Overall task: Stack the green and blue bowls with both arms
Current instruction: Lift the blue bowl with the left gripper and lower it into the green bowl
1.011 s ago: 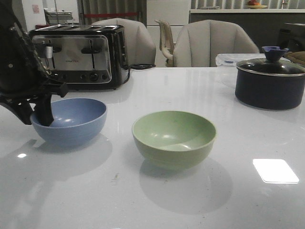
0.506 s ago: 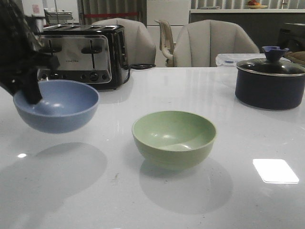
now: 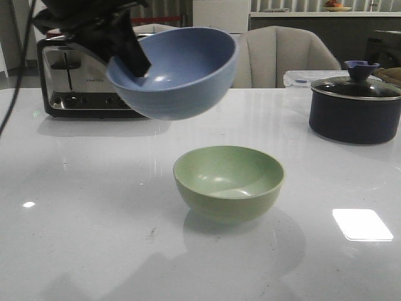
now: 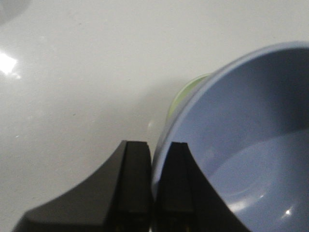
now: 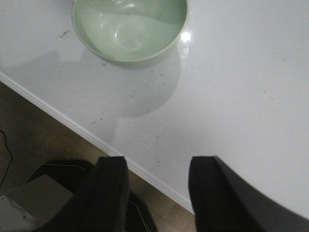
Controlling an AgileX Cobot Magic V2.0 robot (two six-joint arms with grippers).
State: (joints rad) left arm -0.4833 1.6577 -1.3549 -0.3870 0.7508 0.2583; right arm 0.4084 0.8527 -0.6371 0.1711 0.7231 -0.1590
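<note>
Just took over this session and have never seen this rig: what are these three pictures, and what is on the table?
It is a two-armed robot. The front view looks forward over the white table. Its left tool is shut on the rim of the blue bowl, held in the air above and left of the green bowl. A toaster and a dark lidded pot stand behind. The other pictures come from the wrists: the left shows that grip closely; the right tool is open and empty, near the table edge.

The black left gripper (image 3: 128, 58) clamps the rim of the smooth dusty-blue round bowl (image 3: 178, 75), tilted in the air above and left of the pale sage-green bowl (image 3: 229, 182) on the white glossy tabletop (image 3: 88, 238)
</note>
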